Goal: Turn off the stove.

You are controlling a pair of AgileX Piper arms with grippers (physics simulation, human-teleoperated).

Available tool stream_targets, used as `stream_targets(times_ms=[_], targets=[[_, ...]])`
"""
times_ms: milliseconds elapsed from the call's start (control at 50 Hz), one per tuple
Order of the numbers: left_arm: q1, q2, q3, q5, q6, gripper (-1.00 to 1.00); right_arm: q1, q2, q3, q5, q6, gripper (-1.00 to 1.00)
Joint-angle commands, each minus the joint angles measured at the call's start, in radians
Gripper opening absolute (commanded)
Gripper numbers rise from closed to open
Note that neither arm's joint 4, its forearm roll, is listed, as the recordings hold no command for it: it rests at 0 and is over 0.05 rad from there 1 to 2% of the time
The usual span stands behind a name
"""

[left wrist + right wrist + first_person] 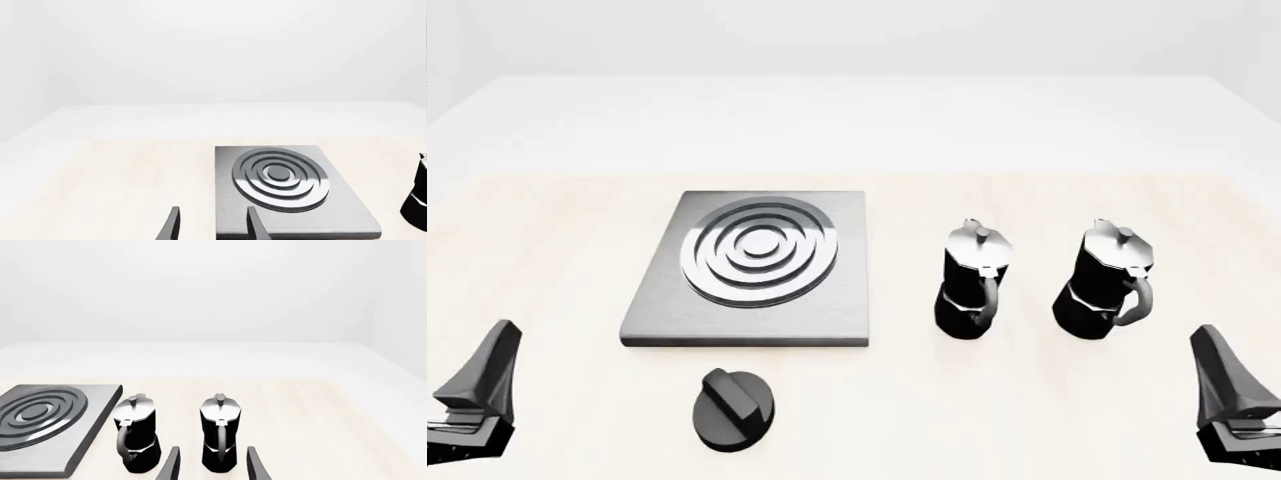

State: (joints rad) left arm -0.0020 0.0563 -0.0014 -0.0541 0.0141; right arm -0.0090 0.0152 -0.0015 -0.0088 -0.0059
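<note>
Your left pincer point(474, 395) sits low at the near left edge, fingers spread apart, holding nothing. Ahead and to its right lies the stove slab point(754, 268), flat on the table point(547, 250); its black knob point(733, 407) rests separately, level with that pincer, well to its right and just in front of the slab. Farther right stand two moka pots point(974, 280) point(1110, 280), upright, side by side. Your right pincer point(1234, 405) waits near the second pot, fingers parted, empty.
</note>
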Motion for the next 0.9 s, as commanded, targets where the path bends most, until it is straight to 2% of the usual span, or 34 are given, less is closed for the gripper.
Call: stream_targets(times_ms=[20,380,460,520,560,700,740,900], targets=[[0.002,-0.048,-0.003,0.052,-0.013,1.0,0.006,0.007,-0.002,-0.008,0.006,1.0],[-0.002,-0.051,-0.009,0.062,-0.008,1.0,0.016,0.041,0.0,-0.043,0.006,1.0],[0.002,-0.033,-0.023,0.065,-0.028,1.0,0.019,0.04,0.0,-0.043,0.006,1.0],[0.019,0.008,-0.041,0.056,-0.049,1.0,0.021,0.038,0.001,-0.041,0.006,1.0],[-0.008,0.024,-0.047,0.055,-0.022,1.0,0.023,0.035,0.001,-0.037,0.007,1.0],[-0.04,0.132,-0.098,0.036,-0.038,1.0,0.025,0.012,0.0,-0.018,0.008,1.0],[-0.045,0.106,-0.117,0.065,-0.02,1.0,0.026,0.012,0.0,-0.018,0.008,1.0],[-0.097,0.243,-0.169,0.067,0.01,1.0,0.032,0.009,0.0,-0.011,0.007,1.0]])
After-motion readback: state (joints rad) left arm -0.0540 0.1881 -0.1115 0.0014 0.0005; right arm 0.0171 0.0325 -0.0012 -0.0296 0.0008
